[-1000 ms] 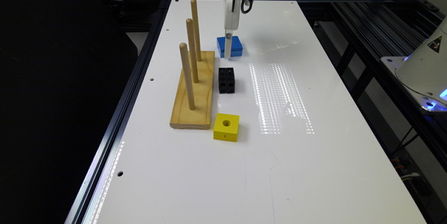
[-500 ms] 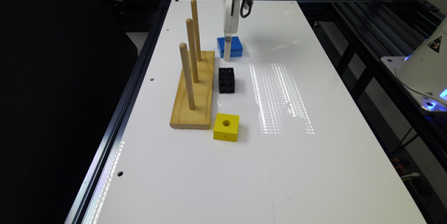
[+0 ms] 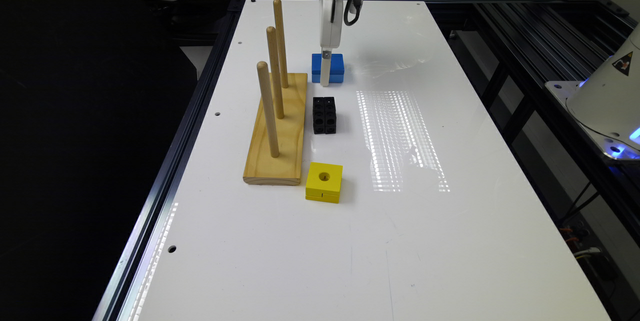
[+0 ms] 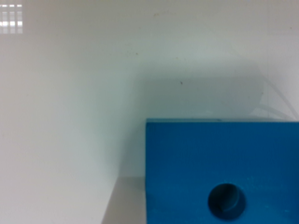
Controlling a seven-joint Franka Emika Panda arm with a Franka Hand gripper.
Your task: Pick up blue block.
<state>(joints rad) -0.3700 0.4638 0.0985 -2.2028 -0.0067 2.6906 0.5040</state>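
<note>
End effector (image 3: pixel 325 81), grip state unclear, down at blue block (image 3: pixel 328 68) near table's (image 3: pixel 450 241) far edge, bare surface alongside.

Three blocks (image 3: pixel 327 68), three pegs (image 3: pixel 268 108), one base (image 3: pixel 277 133).

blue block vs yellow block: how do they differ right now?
Colour: the blue block is bright blue, the yellow block yellow. Place: the blue block lies at the wooden peg stand's far end, the yellow block at its near end. State: the hand is down at the blue block, while the yellow block sits alone. Shared: both rest on the white table, each with a round hole on top.
</note>
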